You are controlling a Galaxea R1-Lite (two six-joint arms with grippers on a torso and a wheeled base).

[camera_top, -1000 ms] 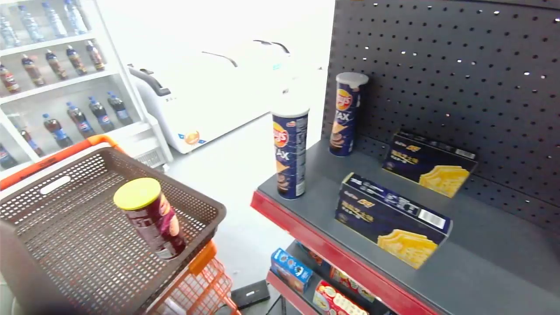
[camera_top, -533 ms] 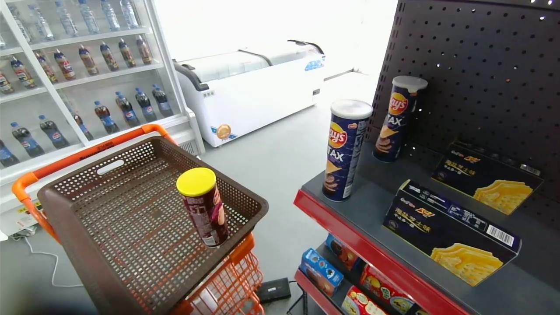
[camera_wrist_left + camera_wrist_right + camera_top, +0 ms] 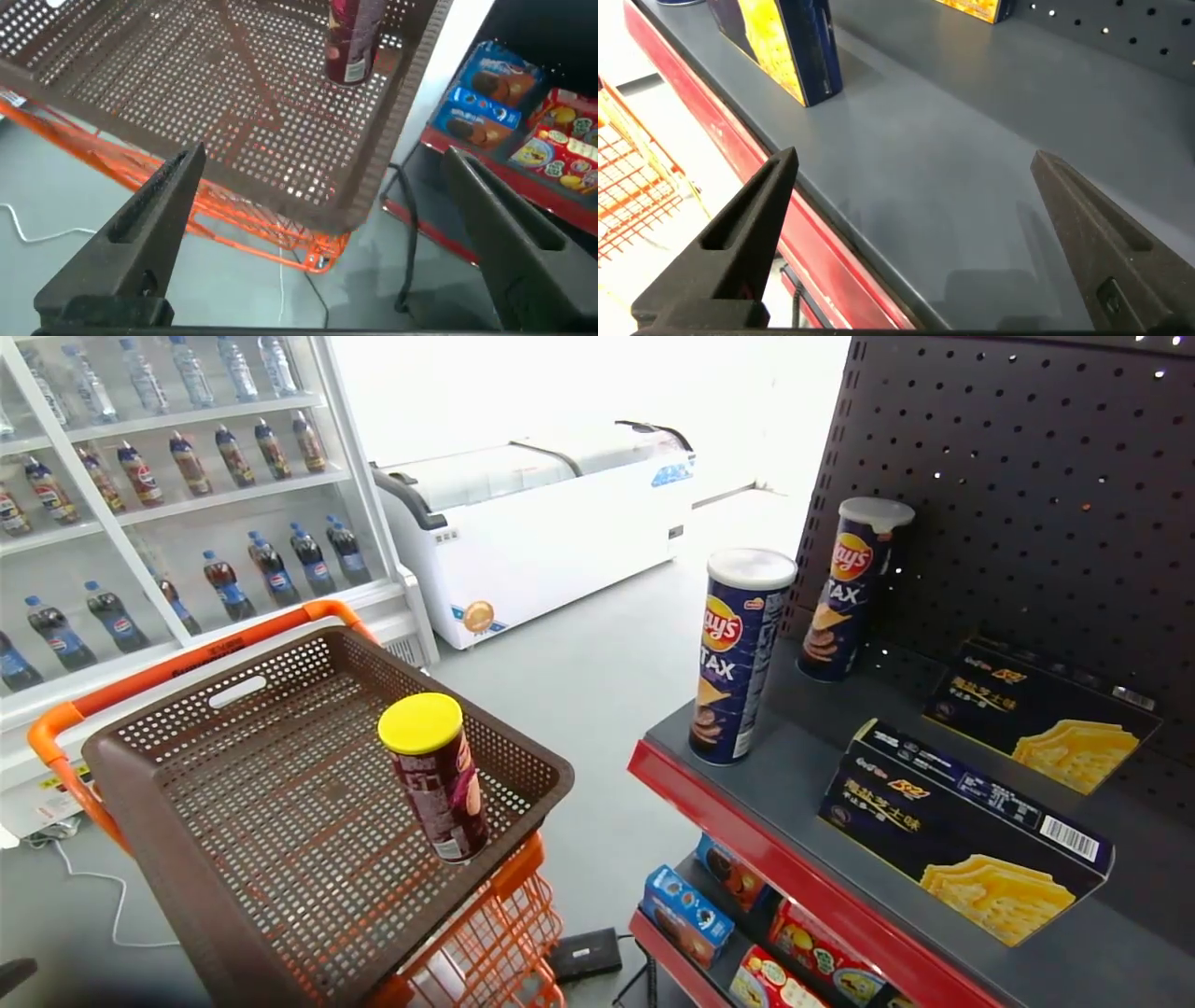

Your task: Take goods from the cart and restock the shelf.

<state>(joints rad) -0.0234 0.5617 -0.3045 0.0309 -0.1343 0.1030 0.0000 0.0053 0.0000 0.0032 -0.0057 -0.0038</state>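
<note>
Nothing among the goods has moved. The head camera swung during the first half of the last second, so cart and shelf sit farther right in the picture, and since then the view has held.

Nearest, the left tool (image 3: 324,154) hangs outside the near rim of the cart's brown perforated basket (image 3: 140,747), its 2 fingers spread wide with nothing between them. The right tool (image 3: 915,157) is equally wide open and empty, above the bare grey top of the shelf (image 3: 794,775), just inside its red front edge.

In the basket 1 maroon chip can with a yellow lid (image 3: 434,779) stands upright near the rim on the shelf side. It is the only item in the basket. The orange cart frame (image 3: 485,943) shows beneath.

On the shelf 2 dark-blue cracker boxes (image 3: 962,831) (image 3: 1036,714) lie one behind the other. To their left stand 2 tall blue chip cans with white lids — 1 at the front corner (image 3: 738,658), 1 against the black pegboard (image 3: 1027,476). The lower shelf holds a blue cookie box (image 3: 686,915) and other colourful packs.

A small black device (image 3: 583,954) lies on the floor between cart and shelf. Beyond stand a white chest freezer (image 3: 551,532) and a drinks cooler (image 3: 187,523) with rows of bottles.
</note>
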